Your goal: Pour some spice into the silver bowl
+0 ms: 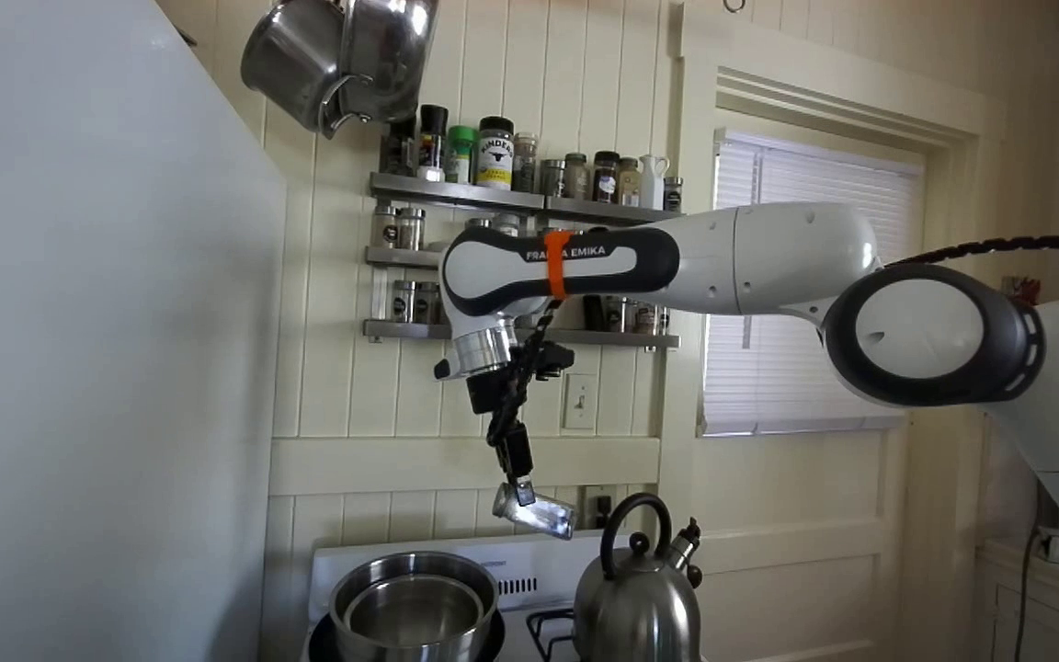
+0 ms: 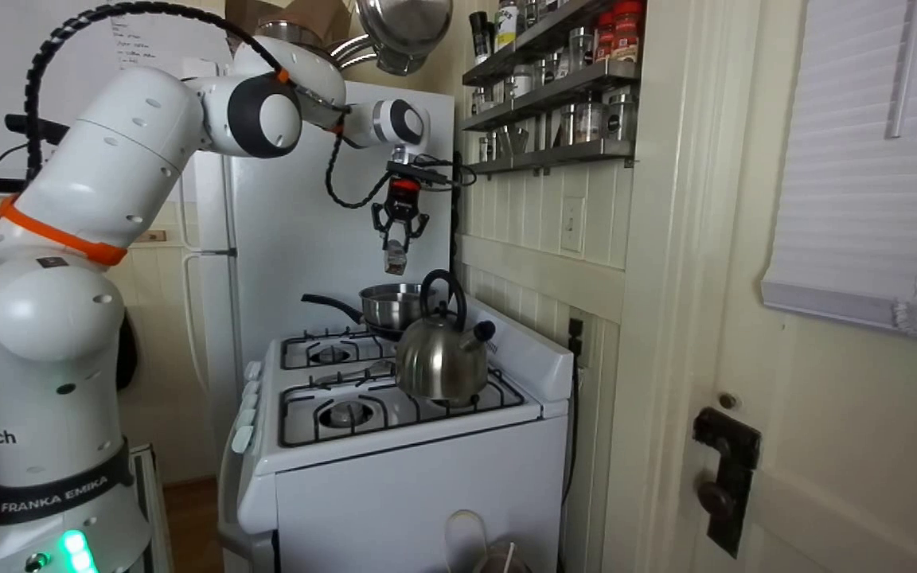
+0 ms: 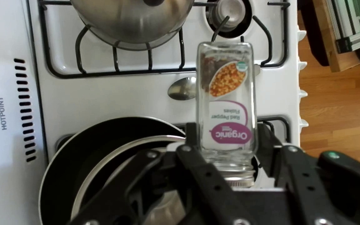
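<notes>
In an exterior view the arm rises at the far left, leans right, bends at the elbow and stretches right to a wrist folded downward. From it hangs the gripper, above the stove, narrowed on the jar with a finger on each side. In an exterior view the jar's neck is at the left and higher, its bottom at the right and lower; the long axis slopes gently, nearer level than upright. In the wrist view the label, Red Pepper Flakes, faces the camera upside down, and the neck points back toward the gripper.

In an exterior view the bowl is below and left of the jar, mouth up in the black pan. Between pan and kettle a spoon lies on the stove, partly hidden by the jar in the wrist view. The kettle stands upright, spout to the right in both exterior views.
</notes>
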`<state>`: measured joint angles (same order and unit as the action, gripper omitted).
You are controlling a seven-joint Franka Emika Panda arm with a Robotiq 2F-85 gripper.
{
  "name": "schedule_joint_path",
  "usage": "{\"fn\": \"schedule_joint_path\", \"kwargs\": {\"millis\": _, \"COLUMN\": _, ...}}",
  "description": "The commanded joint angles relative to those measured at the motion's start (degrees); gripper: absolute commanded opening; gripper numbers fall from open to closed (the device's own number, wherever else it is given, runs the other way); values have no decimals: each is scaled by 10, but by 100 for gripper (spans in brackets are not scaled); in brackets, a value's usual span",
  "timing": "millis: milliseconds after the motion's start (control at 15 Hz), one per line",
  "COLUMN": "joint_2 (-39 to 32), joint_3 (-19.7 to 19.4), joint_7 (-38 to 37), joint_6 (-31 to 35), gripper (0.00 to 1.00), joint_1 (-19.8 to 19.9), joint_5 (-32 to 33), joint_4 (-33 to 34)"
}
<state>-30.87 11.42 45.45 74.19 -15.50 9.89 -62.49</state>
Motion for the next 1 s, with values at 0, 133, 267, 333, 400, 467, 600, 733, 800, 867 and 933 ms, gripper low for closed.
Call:
{"fn": "schedule_joint_path", "kwargs": {"millis": 0, "joint_2": -76, "joint_3": 2, "joint_7": 53, "joint_6": -47, "gripper": 23, "joint_1": -32, "joint_5": 59, "joint_4": 92}}
{"fn": "schedule_joint_path", "kwargs": {"millis": 133, "joint_2": -109, "joint_3": -6, "joint_7": 90, "joint_6": -90, "gripper": 23, "joint_1": -52, "joint_5": 95, "joint_4": 136}}
{"fn": "schedule_joint_path", "kwargs": {"millis": 267, "joint_2": -134, "joint_3": -11, "joint_7": 122, "joint_6": -122, "gripper": 23, "joint_1": -71, "joint_5": 130, "joint_4": 173}}
{"fn": "schedule_joint_path", "kwargs": {"millis": 333, "joint_2": -143, "joint_3": -13, "joint_7": 139, "joint_6": -144, "gripper": 23, "joint_1": -79, "joint_5": 146, "joint_4": 190}}
{"fn": "schedule_joint_path", "kwargs": {"millis": 400, "joint_2": -151, "joint_3": -14, "joint_7": 153, "joint_6": -154, "gripper": 23, "joint_1": -88, "joint_5": 160, "joint_4": 202}}
{"fn": "schedule_joint_path", "kwargs": {"millis": 467, "joint_2": -159, "joint_3": -17, "joint_7": 171, "joint_6": -169, "gripper": 23, "joint_1": -97, "joint_5": 177, "joint_4": 215}}
{"fn": "schedule_joint_path", "kwargs": {"millis": 600, "joint_2": -168, "joint_3": -19, "joint_7": 192, "joint_6": -175, "gripper": 23, "joint_1": -107, "joint_5": 195, "joint_4": 234}}
{"fn": "schedule_joint_path", "kwargs": {"millis": 733, "joint_2": -164, "joint_3": -31, "joint_7": 188, "joint_6": -153, "gripper": 23, "joint_1": -112, "joint_5": 186, "joint_4": 232}}
{"fn": "schedule_joint_path", "kwargs": {"millis": 800, "joint_2": -167, "joint_3": -34, "joint_7": 180, "joint_6": -147, "gripper": 23, "joint_1": -111, "joint_5": 180, "joint_4": 243}}
{"fn": "schedule_joint_path", "kwargs": {"millis": 867, "joint_2": -166, "joint_3": -35, "joint_7": 154, "joint_6": -134, "gripper": 23, "joint_1": -103, "joint_5": 160, "joint_4": 259}}
{"fn": "schedule_joint_path", "kwargs": {"millis": 933, "joint_2": -153, "joint_3": -21, "joint_7": 124, "joint_6": -112, "gripper": 23, "joint_1": -85, "joint_5": 143, "joint_4": 250}}
